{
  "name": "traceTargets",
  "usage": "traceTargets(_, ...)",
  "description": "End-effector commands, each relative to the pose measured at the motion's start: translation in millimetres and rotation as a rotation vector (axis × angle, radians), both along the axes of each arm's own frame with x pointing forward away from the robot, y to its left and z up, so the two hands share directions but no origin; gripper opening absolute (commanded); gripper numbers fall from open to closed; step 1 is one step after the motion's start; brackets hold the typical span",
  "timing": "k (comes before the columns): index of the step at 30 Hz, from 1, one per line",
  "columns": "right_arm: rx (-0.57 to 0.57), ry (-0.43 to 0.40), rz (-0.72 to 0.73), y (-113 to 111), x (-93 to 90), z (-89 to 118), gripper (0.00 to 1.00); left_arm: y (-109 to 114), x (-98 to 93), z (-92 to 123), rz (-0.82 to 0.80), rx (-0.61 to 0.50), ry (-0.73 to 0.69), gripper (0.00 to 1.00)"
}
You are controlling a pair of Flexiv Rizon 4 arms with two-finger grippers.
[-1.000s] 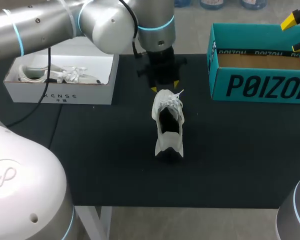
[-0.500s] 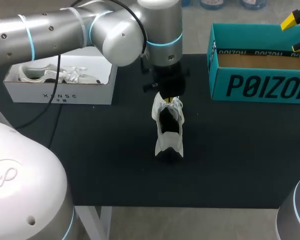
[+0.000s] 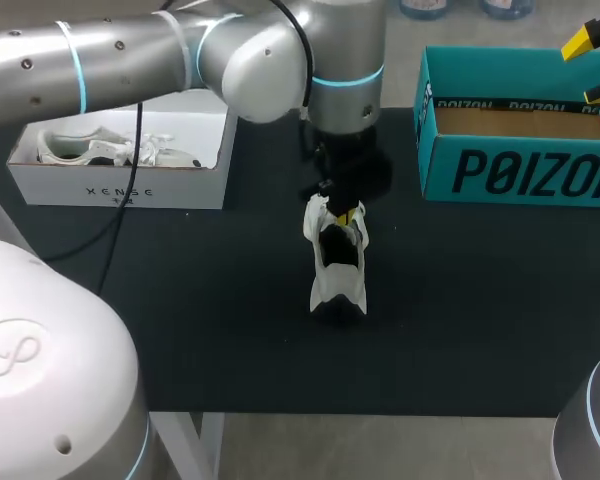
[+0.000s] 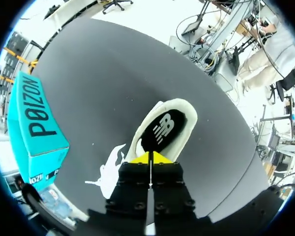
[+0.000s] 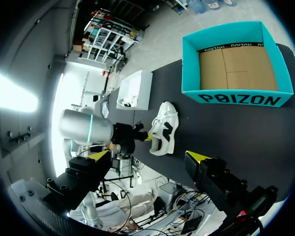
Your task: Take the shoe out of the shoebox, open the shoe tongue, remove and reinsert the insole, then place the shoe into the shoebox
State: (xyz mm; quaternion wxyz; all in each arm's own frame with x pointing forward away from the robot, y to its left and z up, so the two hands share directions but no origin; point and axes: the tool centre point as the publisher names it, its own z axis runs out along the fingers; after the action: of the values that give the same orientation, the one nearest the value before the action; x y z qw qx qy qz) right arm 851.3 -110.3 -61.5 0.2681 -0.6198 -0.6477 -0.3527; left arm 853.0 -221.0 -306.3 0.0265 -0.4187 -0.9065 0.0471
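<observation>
**White shoe (image 3: pixel 337 270) stands free, left gripper (image 3: pixel 345 213) at its mouth**

The shoe rests mid-way across the black table (image 3: pixel 180 330), outside both boxes. The left gripper's yellow tips are pressed together at the shoe's opening. Beyond stand a white box (image 3: pixel 120 185) and the teal shoebox (image 3: pixel 520 175). By the shoebox's far corner the right gripper (image 3: pixel 592 67) hangs, fingers wide apart.

The shoe (image 3: pixel 336 262) stands at the centre of the desk (image 3: pixel 180 330), with the left claw (image 3: pixel 342 212) right over its 12 o'clock end. From the shoe, the shoebox (image 3: pixel 520 150) sits at 2 o'clock. A second box (image 3: pixel 120 185), with another shoe (image 3: pixel 100 150) in it, sits at 10 o'clock.
</observation>
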Motion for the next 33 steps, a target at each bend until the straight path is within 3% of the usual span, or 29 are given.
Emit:
traceTargets(1,-0.003,0.003,0.001,0.1,1.5,0.0,1.00,14.2,-2.5,29.0,0.069,0.045,-0.014,0.00)
traceTargets(4,-0.003,0.003,0.001,0.1,1.5,0.0,1.00,18.0,-9.3,36.4,0.154,0.161,-0.003,0.00)
traceTargets(33,-0.003,0.003,0.001,0.1,1.5,0.0,1.00,16.3,-10.8,39.0,0.175,0.152,-0.031,0.00)
